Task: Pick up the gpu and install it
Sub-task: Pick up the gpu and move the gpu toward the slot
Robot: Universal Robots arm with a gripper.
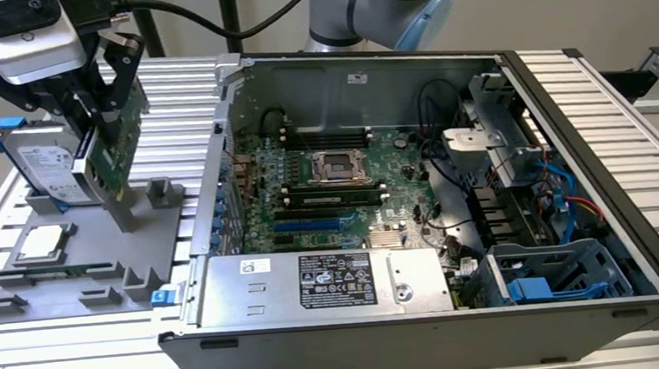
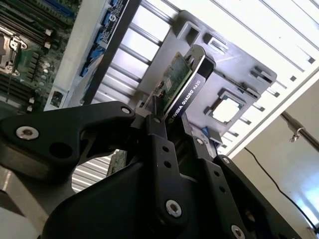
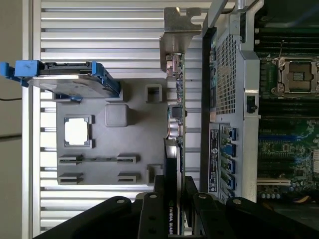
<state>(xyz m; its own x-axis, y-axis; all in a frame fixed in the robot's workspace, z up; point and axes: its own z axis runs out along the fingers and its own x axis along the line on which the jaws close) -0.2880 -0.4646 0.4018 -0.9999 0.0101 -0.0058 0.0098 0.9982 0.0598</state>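
My gripper (image 1: 105,96) is shut on the gpu (image 1: 113,156), a thin card with a green board face and a black cooler. The card stands on edge over the grey holder tray (image 1: 91,266) at the exterior view's left, just outside the open computer case (image 1: 432,317). In the second wrist view the black fingers (image 2: 158,134) clamp the gpu (image 2: 182,82) from both sides. In the first wrist view the gpu (image 3: 175,124) appears edge-on, with its silver bracket (image 3: 177,30) at the end away from my gripper (image 3: 174,186). Whether the card's lower edge touches the holder I cannot tell.
A silver hard drive in a blue frame (image 1: 43,161) stands upright on the holder beside the card. A square silver processor chip (image 1: 41,242) lies flat nearer the front. Inside the case are the motherboard (image 1: 329,184), a power supply (image 1: 325,280) and drive cages (image 1: 545,278).
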